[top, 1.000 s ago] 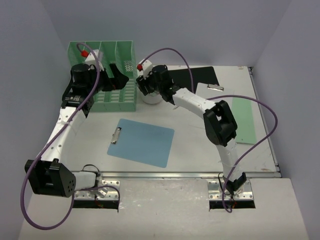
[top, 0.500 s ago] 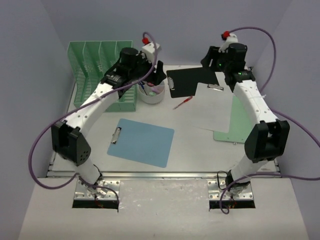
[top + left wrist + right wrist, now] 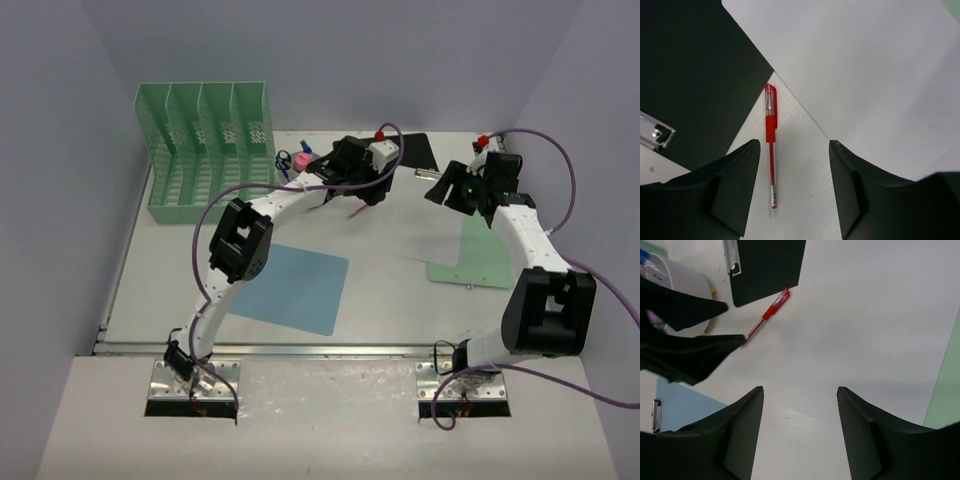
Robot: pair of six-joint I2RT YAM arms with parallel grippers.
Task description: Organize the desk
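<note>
Count four flat boards on the desk (image 3: 160,260): one black board (image 3: 690,75), one white board (image 3: 415,225), one green board (image 3: 487,250), one blue board (image 3: 300,290). Count one red pen (image 3: 771,150). Count one white cup (image 3: 682,280). Count one mint-green file rack (image 3: 200,140), divided into four slots. Count two arms: left arm (image 3: 240,245), right arm (image 3: 545,310).

The scene is lit softly and evenly from above. The white tabletop (image 3: 400,310) is rendered bright, and the shadows on it are faint and diffuse. The walls (image 3: 60,150) are shown dimmer. In the left wrist view the red pen (image 3: 771,145) is sharp, while the dark fingers (image 3: 730,195) of the left claw (image 3: 795,144) are underexposed and slightly soft.
</note>
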